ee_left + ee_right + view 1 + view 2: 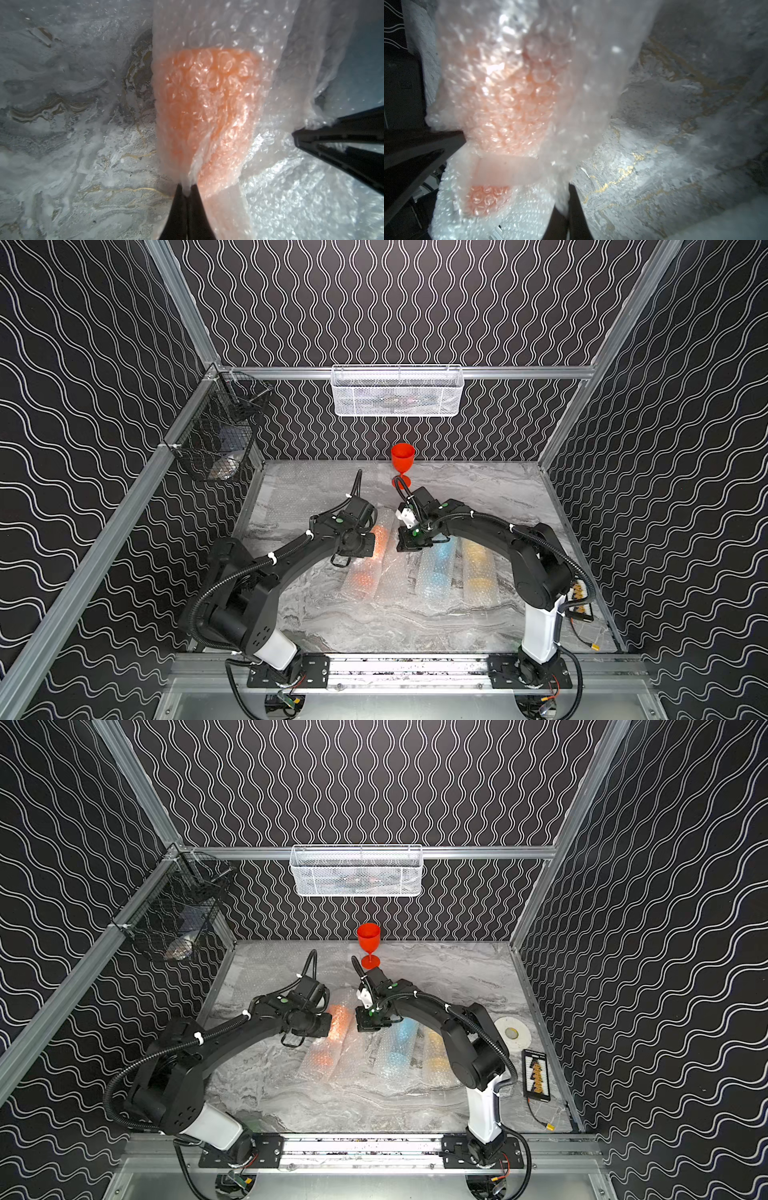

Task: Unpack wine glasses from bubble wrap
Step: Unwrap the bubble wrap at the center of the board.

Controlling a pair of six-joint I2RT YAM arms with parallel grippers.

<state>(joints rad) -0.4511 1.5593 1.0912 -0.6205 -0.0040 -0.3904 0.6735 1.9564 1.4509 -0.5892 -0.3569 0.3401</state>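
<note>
Right gripper (565, 199) pinches the bubble wrap (581, 83) — orange goblet (512, 108) blurred inside; marbled tabletop (654, 166) beside it.

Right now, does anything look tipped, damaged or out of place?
Nothing stands out. Red goblet upright at the back; orange goblet, blue goblet, yellow goblet lie wrapped. Left gripper and right gripper pinch the orange one's bubble wrap.

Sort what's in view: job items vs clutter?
Job: red goblet, unwrapped, upright; orange goblet inside bubble wrap pinched by left gripper and right gripper; blue goblet, wrapped; yellow goblet, wrapped.
Lying about: white mesh basket; black wire basket; white disc; phone-like device.
</note>
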